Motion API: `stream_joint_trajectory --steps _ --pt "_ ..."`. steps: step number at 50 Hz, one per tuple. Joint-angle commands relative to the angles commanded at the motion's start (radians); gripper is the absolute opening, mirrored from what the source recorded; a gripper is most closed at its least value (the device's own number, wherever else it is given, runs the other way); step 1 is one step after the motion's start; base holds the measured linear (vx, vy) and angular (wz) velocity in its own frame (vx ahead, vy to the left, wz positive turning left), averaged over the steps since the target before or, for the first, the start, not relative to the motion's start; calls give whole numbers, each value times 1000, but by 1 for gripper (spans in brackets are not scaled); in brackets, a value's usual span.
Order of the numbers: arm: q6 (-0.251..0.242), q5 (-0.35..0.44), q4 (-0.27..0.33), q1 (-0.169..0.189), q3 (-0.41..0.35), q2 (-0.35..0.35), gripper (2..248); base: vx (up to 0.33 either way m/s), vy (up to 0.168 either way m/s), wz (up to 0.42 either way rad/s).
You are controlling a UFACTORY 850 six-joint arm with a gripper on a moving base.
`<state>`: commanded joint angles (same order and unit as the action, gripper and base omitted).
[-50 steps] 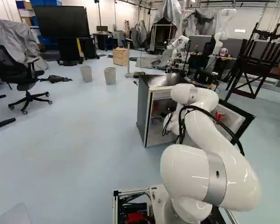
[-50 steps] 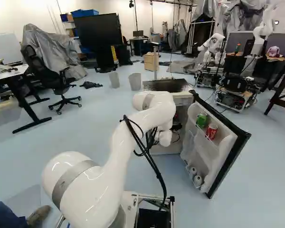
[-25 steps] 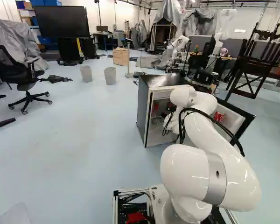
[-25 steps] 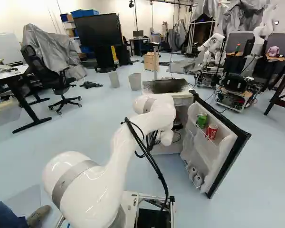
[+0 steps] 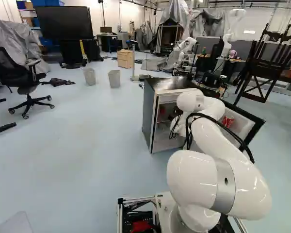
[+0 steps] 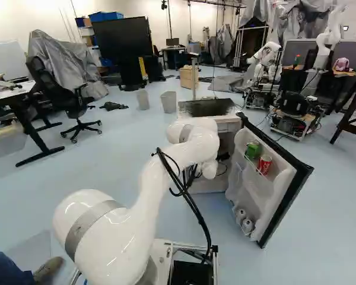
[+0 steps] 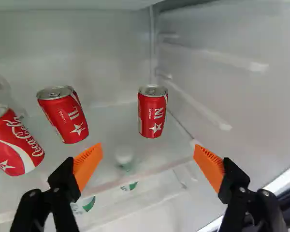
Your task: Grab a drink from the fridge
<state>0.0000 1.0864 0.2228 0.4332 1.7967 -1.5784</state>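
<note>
From my end, a pale floor (image 5: 87,160) runs around the fridge (image 5: 151,116), and its door (image 6: 273,208) hangs open. My arm (image 5: 233,170) reaches in at the opening. The shelf (image 7: 108,121) carries three drinks, and its front edge crosses below them. I see space between the corner can (image 7: 152,116) and the middle can (image 7: 66,116); the side wall (image 7: 251,101) bounds the other flank. My gripper (image 7: 148,146) is wide apart, holding nothing, with the corner can ahead of its gap, near the shelf's back corner. That can stands lid up, long axis vertical. The middle can and the outer can (image 7: 14,142) slant in my wrist view, lids uppermost.
</note>
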Motion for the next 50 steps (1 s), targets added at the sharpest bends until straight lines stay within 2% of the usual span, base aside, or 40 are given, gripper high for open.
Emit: stream_joint_trajectory --steps 18,50 --pt "0 -38 0 -1 78 -38 247 0 0 0" --pt "0 -68 0 -11 102 -6 247 0 0 0"
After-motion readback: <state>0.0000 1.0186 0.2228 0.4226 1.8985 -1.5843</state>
